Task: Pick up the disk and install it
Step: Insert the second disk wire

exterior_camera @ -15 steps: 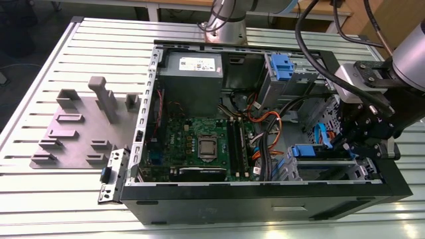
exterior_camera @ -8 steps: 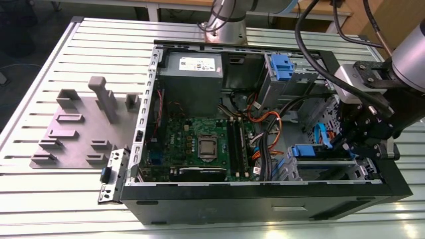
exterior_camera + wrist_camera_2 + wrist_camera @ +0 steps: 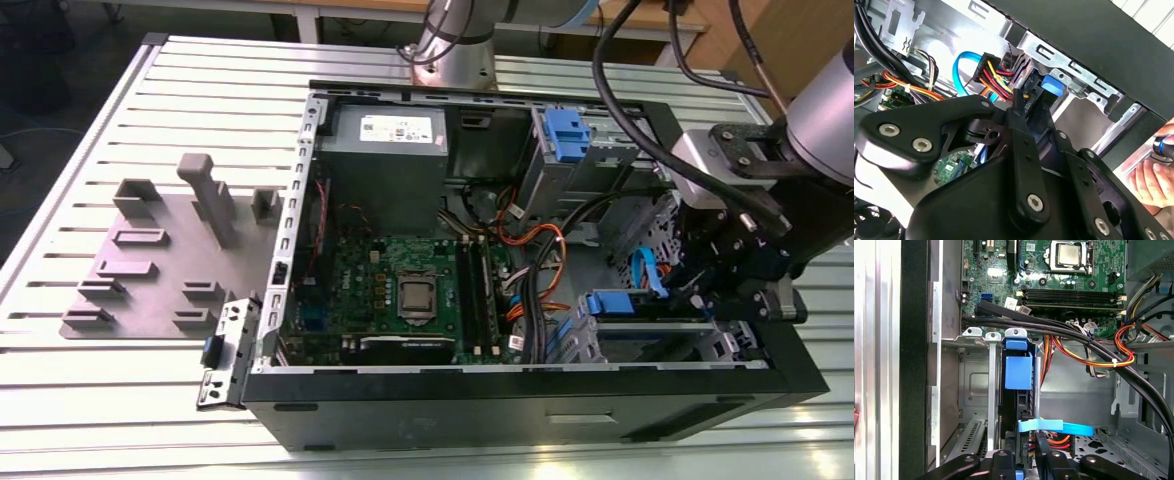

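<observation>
Disk (image 3: 1017, 390) stands on edge in the cage (image 3: 974, 385), straight ahead of the gripper (image 3: 1029, 460), long axis running away from it. Fingers (image 3: 1043, 447) pinch its near end; that is my reading

Overall light: bright, even, apparently from overhead; soft shadows in the exterior view.
Glare: pale sheen on the slatted metal table (image 3: 120, 110) and on the drive cage (image 3: 1074, 70) sheet metal in the second wrist view.
Shadow: the computer case (image 3: 534, 395) interior is dim toward its front wall.
Focus: the gripper (image 3: 1019, 165) linkage, close to the lens, looks slightly soft; a hand (image 3: 1154, 175) at the frame edge is blurred.
Motherboard (image 3: 1054, 270): sharp, well lit.
</observation>
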### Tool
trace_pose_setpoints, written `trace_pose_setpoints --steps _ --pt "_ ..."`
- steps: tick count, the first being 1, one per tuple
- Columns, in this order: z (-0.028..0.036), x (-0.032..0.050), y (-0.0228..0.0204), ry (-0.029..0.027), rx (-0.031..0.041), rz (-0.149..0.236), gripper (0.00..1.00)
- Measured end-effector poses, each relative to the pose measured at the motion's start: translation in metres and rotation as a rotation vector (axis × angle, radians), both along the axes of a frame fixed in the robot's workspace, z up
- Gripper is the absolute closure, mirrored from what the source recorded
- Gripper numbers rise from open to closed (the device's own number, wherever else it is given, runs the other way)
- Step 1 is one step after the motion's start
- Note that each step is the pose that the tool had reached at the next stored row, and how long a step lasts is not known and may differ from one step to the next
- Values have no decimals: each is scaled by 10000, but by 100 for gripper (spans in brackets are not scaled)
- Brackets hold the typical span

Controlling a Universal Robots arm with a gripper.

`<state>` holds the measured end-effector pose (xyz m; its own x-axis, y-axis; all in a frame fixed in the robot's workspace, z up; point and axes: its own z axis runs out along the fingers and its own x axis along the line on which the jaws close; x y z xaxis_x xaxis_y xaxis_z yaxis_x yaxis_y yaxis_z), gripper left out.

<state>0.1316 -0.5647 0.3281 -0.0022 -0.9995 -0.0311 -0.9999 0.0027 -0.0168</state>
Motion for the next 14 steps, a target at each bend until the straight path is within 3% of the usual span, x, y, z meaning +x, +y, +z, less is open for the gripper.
trace_pose_setpoints --steps 9,14 --pt "184 0 2 0 0 0 70" --pt "188 -5 2 0 6 -1 70"
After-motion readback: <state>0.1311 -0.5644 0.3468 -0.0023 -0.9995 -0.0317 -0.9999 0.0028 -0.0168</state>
